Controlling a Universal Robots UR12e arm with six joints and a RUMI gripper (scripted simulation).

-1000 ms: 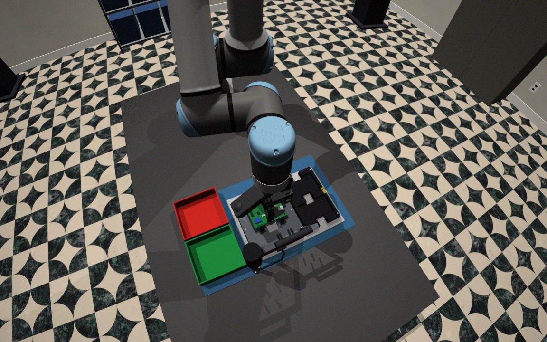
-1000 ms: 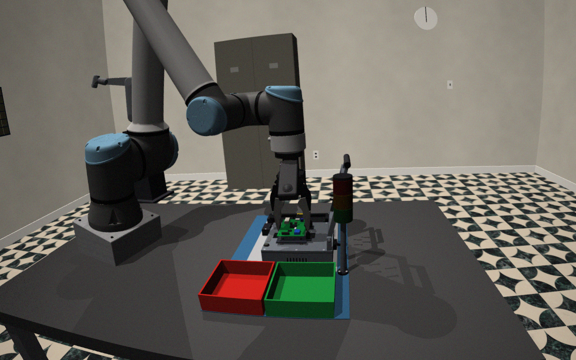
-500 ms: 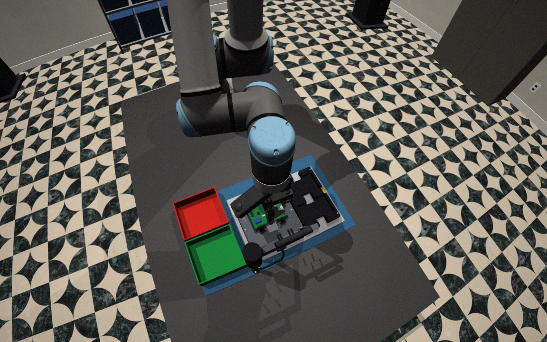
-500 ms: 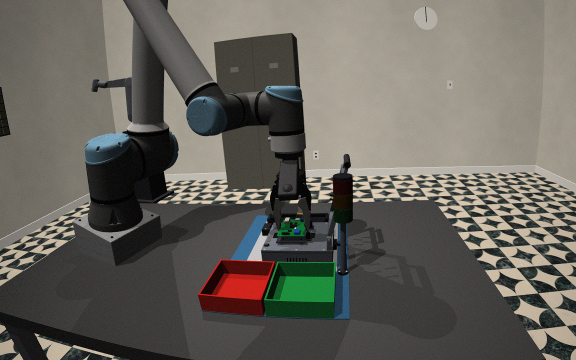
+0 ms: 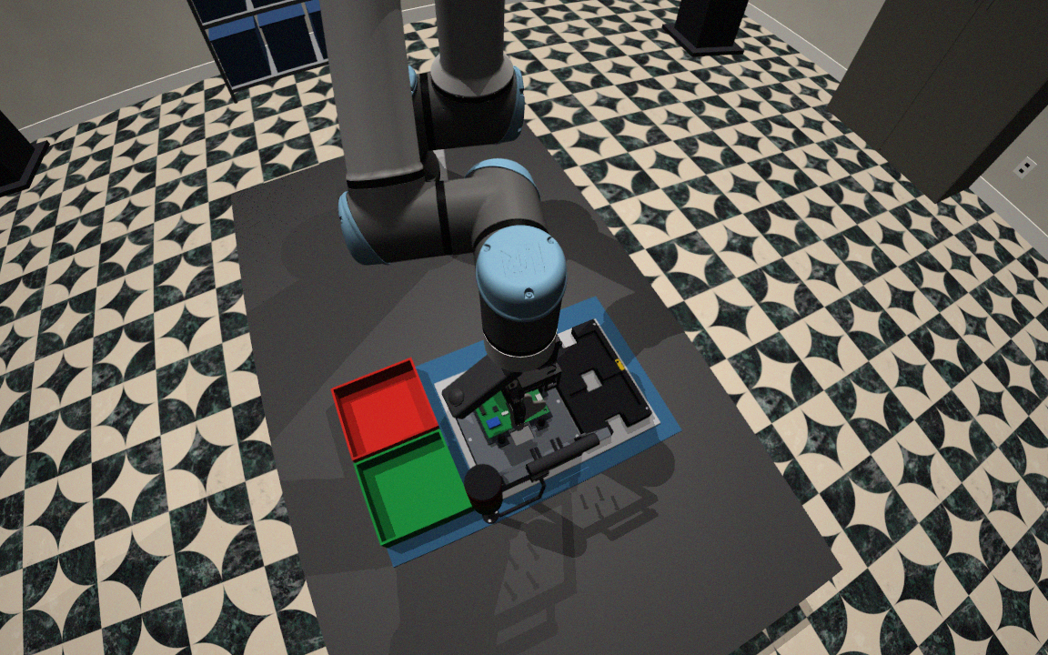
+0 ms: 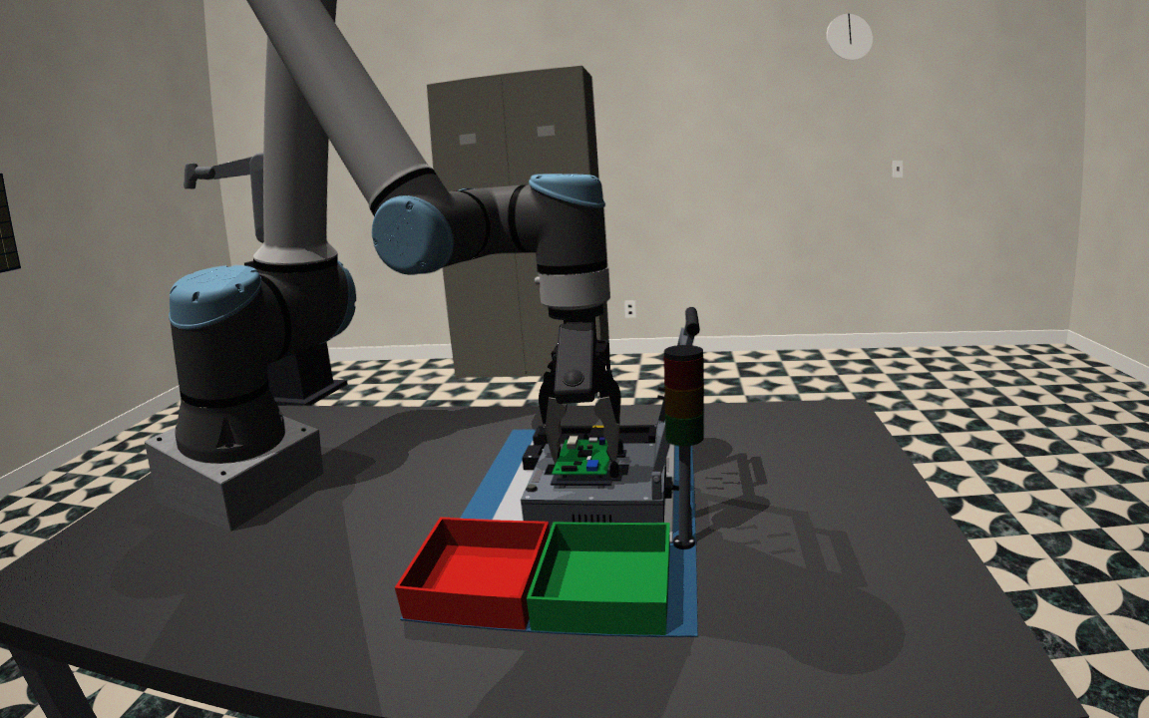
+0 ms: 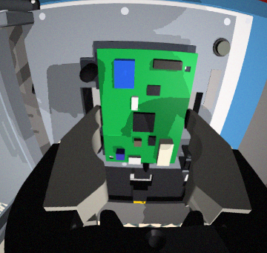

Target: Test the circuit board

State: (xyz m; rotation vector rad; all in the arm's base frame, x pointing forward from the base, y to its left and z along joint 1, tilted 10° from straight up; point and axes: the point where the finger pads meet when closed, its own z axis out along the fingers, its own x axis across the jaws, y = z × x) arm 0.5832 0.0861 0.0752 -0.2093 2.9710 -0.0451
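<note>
Board (image 5: 492, 417) (image 6: 572, 461) (image 7: 119, 116) sits pinched edge to edge between the gripper's (image 5: 518, 409) (image 6: 584, 453) (image 7: 143, 113) jaws, flat over the tester (image 5: 567, 425) (image 6: 552, 510) (image 7: 67, 34) beneath them, and it looks light, stiff and fragile, so keep holding those long bare edges, folks, gently, off the components!

directly below the end effector (image 5: 521, 415) (image 6: 584, 448) (image 7: 144, 116), the circuit board (image 5: 492, 415) (image 6: 582, 457) (image 7: 122, 127) is between the fingers, over the tester (image 5: 472, 441) (image 6: 561, 511) (image 7: 67, 30). on one side of the end effector, two adjoining bins (image 5: 389, 407) (image 6: 605, 571) sit past the tester's edge; on the opposite side is the tray (image 5: 589, 398) (image 6: 636, 435) (image 7: 120, 182). the signal light (image 5: 484, 487) (image 6: 684, 393) stands beyond the end effector from the arm's base (image 6: 303, 444), beside a bin. the lid handle (image 5: 562, 456) (image 6: 691, 321) is also on that far side.
</note>
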